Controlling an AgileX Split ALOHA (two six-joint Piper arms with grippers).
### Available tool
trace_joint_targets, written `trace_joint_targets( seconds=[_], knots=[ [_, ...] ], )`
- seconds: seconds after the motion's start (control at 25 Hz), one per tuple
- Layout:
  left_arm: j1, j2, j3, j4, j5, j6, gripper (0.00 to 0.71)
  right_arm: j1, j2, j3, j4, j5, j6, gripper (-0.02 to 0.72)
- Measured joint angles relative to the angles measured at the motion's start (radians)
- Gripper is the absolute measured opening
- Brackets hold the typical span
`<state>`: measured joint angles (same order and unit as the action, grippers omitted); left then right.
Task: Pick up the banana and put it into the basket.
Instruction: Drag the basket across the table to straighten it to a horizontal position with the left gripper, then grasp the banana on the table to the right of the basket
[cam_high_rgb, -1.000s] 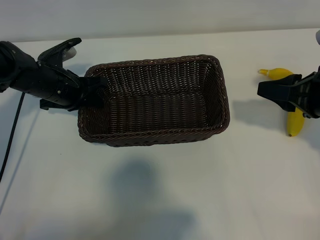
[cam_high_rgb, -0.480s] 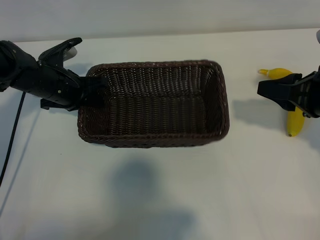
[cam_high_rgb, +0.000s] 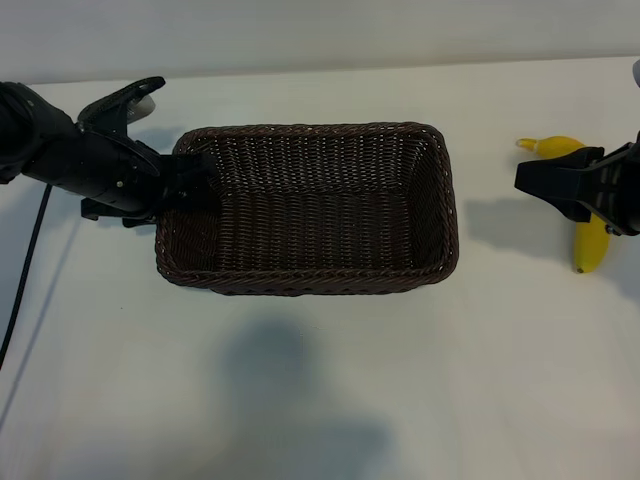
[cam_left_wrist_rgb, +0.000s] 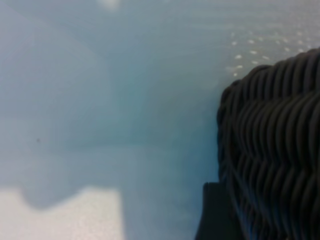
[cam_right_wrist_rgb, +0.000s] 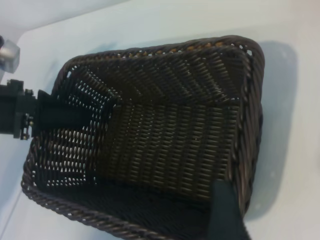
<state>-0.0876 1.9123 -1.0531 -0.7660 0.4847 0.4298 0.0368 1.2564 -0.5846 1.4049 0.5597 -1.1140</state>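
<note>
**One basket, one banana, two arms**

You have the left gripper (cam_high_rgb: 185, 180) at the basket's (cam_high_rgb: 310, 282) left end wall; its fingers are spreading open, letting go of the rim. The single basket sits flat mid-table, long axis left to right. At the far right, the right gripper (cam_high_rgb: 530, 178) hangs with its jaws apart, holding nothing. The one banana (cam_high_rgb: 592, 245) lies on the table beneath that arm, long axis roughly front to back.

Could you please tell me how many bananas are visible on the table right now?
1. The banana lies on the table right of the basket, partly covered by the right end effector; the basket holds none.
</note>
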Motion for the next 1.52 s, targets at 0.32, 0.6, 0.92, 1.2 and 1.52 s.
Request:
trace_joint_targets(
  seconds=[0.32,0.6,0.92,1.2,1.52],
  knots=[
    [0.000,-0.024,-0.023,0.009,0.033,0.000,0.546,0.000,0.000,0.000,0.000,0.000,0.000,0.457],
    [0.000,-0.107,-0.023,0.104,0.055,-0.068,0.546,0.000,0.000,0.000,0.000,0.000,0.000,0.457],
    [0.000,-0.181,-0.023,0.274,0.115,-0.179,0.546,0.000,0.000,0.000,0.006,0.000,0.000,0.457],
    [0.000,-0.274,-0.023,0.364,0.192,-0.195,0.546,0.000,0.000,0.000,0.007,0.000,0.000,0.457],
    [0.000,-0.367,-0.025,0.582,0.347,-0.340,0.546,0.000,0.000,0.000,0.007,0.000,0.000,0.457]
  ],
)
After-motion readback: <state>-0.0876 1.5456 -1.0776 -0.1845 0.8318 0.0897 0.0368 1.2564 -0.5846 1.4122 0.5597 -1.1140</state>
